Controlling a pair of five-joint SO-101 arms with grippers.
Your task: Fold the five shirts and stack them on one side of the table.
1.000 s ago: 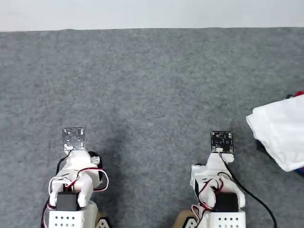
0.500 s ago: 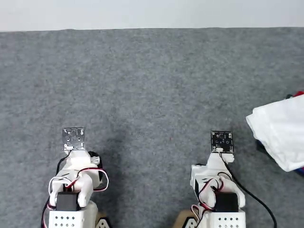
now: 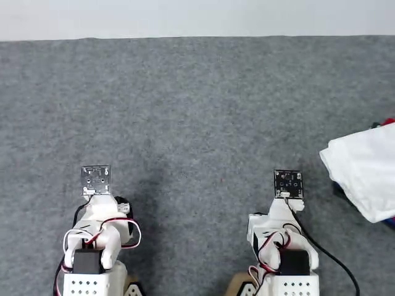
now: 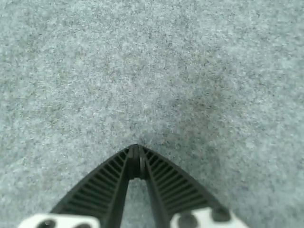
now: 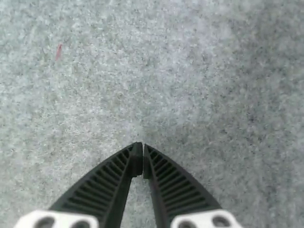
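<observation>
Nothing moved; left claw (image 4: 137, 161) and right claw (image 5: 142, 159) pressed together above grey felt table (image 3: 197, 111), pale wall (image 3: 197, 17) beyond.

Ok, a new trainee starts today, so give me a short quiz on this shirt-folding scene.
1. True or false: the left end effector grips a shirt.
2. In the high view, the white shirt lies at the table's: A left edge, B right edge, C centre.
3. Fill in: the right end effector is ___ and empty.
Key: 1 false; 2 B; 3 shut.
</observation>
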